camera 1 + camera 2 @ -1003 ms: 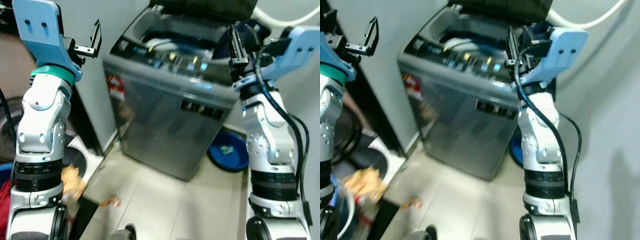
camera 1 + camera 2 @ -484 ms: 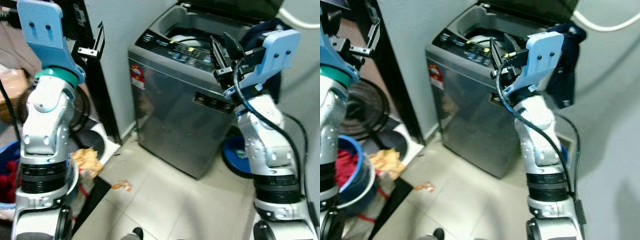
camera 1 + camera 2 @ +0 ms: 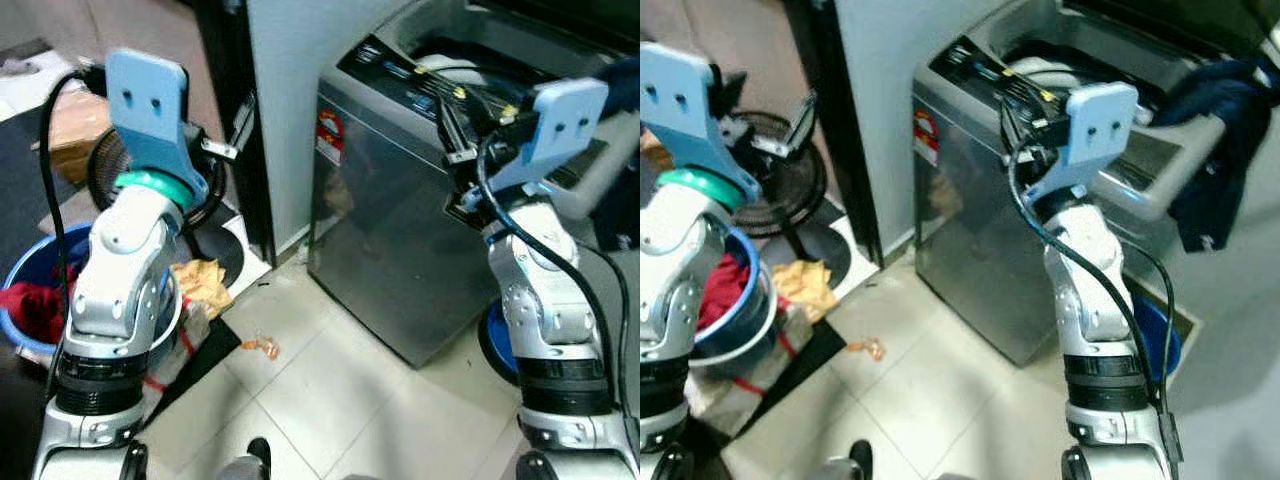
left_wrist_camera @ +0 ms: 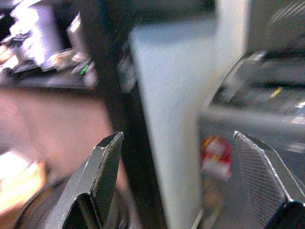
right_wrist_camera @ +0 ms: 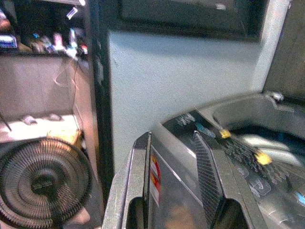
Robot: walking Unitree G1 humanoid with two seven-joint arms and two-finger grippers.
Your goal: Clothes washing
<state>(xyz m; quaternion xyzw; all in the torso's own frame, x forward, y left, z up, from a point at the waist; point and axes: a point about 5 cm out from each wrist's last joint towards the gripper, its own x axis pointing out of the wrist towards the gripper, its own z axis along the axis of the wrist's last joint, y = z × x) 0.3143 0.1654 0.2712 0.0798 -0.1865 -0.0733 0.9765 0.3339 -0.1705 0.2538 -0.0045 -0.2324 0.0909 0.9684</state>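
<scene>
Swung leftward, camera now shows blue basin — both grippers raised, parted, empty.

A: What can't be made out?

B: The washing machine is cut off by the upper right edge of the left eye view, its drum contents unclear. The blue basin at lower left is half hidden behind the left arm.

A: And the wrist views?

B: The left wrist view is motion-blurred; the red sticker is unreadable.

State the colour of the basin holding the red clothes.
Blue; the basin shows best in the left eye view.
</scene>
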